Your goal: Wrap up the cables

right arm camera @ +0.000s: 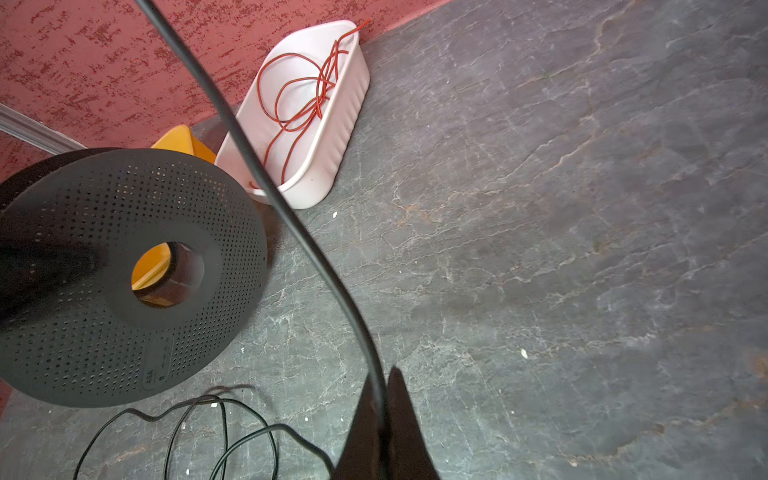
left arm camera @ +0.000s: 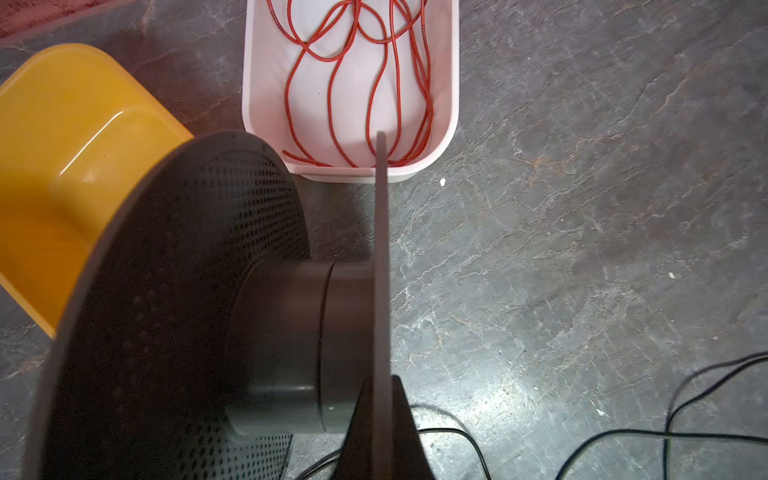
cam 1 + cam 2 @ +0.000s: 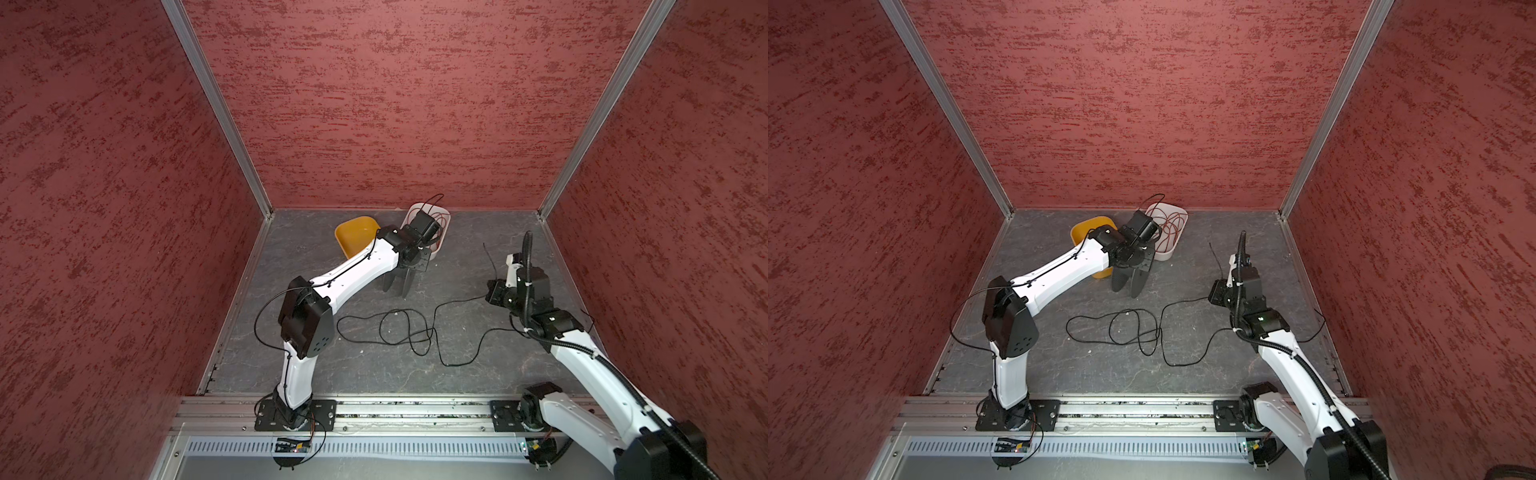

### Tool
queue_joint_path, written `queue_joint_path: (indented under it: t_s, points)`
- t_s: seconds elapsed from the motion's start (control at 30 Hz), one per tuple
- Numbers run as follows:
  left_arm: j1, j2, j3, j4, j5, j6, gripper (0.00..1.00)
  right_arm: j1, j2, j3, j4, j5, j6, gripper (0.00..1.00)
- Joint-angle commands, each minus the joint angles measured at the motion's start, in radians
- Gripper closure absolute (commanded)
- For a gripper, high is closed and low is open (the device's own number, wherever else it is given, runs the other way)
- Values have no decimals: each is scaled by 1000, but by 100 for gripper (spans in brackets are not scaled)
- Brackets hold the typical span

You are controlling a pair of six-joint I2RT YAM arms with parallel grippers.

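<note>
Top views: the left gripper [image 3: 409,275] reached over the back middle of the table [image 3: 332,374]. Its fingers were clamped on one flange of a black spool [image 3: 397,286] held on edge. The spool hung just in front of a yellow tray [image 3: 353,237] and a white tray [image 3: 434,251]. The black cable [image 3: 430,330] lay in loose overlapping loops on the table between the two arms, near the spool but apart from it. One run climbed from the loops to the right gripper [image 3: 491,291], and a short free end stood up beyond it. Both top views gave the same layout. In a top view, a red wire [image 3: 1167,228] showed coiled inside the white tray [image 3: 1163,253].

Left wrist: the flange ran edge-on between the two fingers [image 2: 409,440], pinched tight. The spool [image 2: 166,291] showed a smooth dark hub [image 2: 299,345]. Yellow tray [image 2: 62,124] and white tray [image 2: 454,62] sat behind it. Strands of black cable crossed the table at the frame's corner.

Right wrist: the fingers [image 1: 409,415] were clenched on the black cable [image 1: 291,220], which ran out between them and arced past the lens. More loops lay on the table beside the spool [image 1: 104,232]. The yellow tray [image 1: 183,139] was visible through the spool's centre hole.
</note>
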Motion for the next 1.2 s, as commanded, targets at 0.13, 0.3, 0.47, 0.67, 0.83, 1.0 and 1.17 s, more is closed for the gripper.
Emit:
queue_joint_path:
  t_s: [0.13, 0.3, 0.47, 0.67, 0.83, 1.0, 1.17]
  points:
    - [-2, 6, 50, -27, -10, -19, 100, -7, -1, 39, 35, -11, -21, 100]
    - [4, -1, 30, -23, 6, -39, 95, -7, 9, 39, 42, -23, -23, 100]
    - [11, -11, 11, -18, 1, -44, 87, -7, 10, 43, 51, -43, -26, 100]
    - [15, -20, -6, -9, 1, -42, 78, -7, 24, 58, 44, -63, -32, 100]
    - [18, -38, -12, -9, -3, -44, 66, -6, 27, 55, 57, -78, -35, 100]
    - [25, -62, -18, 6, 8, -37, 56, -7, 30, 55, 65, -97, -40, 100]
    - [29, -81, -24, 12, 12, -31, 53, -6, 36, 57, 64, -103, -38, 100]
